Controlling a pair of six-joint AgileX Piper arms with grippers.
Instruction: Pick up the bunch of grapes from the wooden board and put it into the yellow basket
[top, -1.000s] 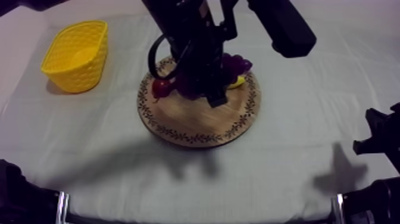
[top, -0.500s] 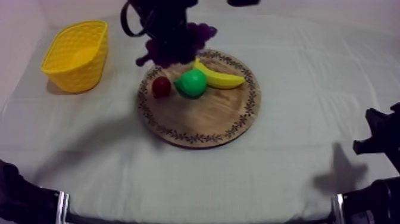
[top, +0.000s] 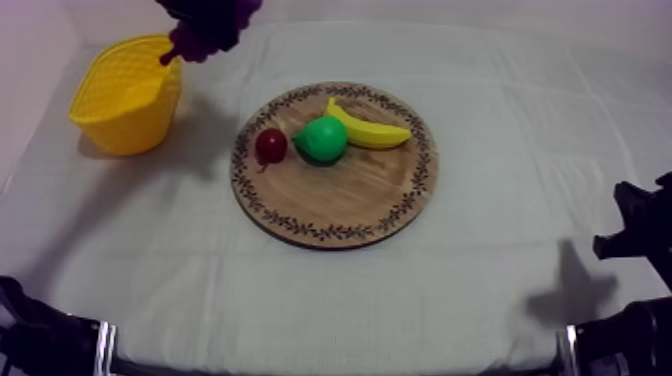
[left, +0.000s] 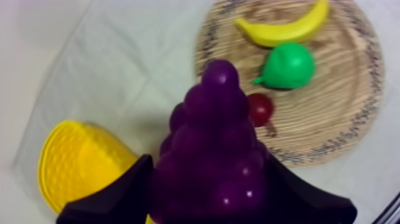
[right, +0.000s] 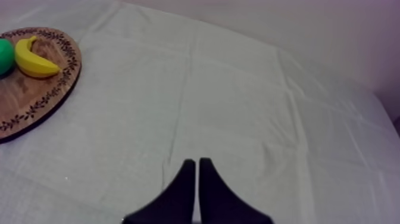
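Upper left of the frame, the yellow basket (top: 120, 122) sits on the worktop (top: 500, 150). Just at its upper right rim, at the very top of the frame, hangs the bunch of grapes (top: 205, 30), off the board and in the air. The left pincer (left: 207, 170) is pinching that bunch, one black finger on each flank. From the wrist, the grapes hang over the cloth with the basket close beside them.

On to the centre: the round wooden board (top: 335, 205) lies flat. It carries the small red fruit (top: 270, 146) at its left, the green pear (top: 322, 139) just beside that, then the banana (top: 370, 130) close against the pear.

Lower right, the right arm (top: 640, 235) sits at the frame's edge. The right pincer (right: 197, 167) is over bare cloth, fingers pressed together, well apart from the board.
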